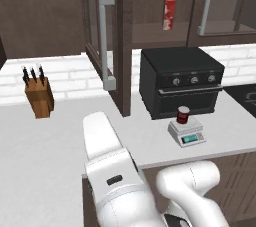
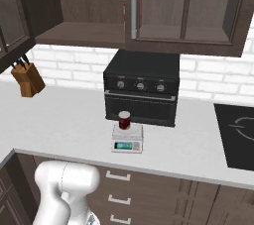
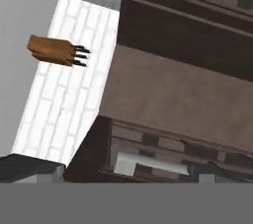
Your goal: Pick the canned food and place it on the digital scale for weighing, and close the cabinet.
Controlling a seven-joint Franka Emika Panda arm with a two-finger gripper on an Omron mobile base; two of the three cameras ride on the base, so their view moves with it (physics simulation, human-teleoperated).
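With the can (image 1: 183, 114) already upright on the scale (image 1: 186, 132) on the surface (image 1: 60, 136), the spread, empty claw (image 3: 123, 176) faces the open cabinet door's (image 1: 102, 46) vertical handle (image 3: 148, 165), lying just ahead of its tips.

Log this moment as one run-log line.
can: on scale | cabinet: left door open | gripper: open, empty, near door handle | next: close door
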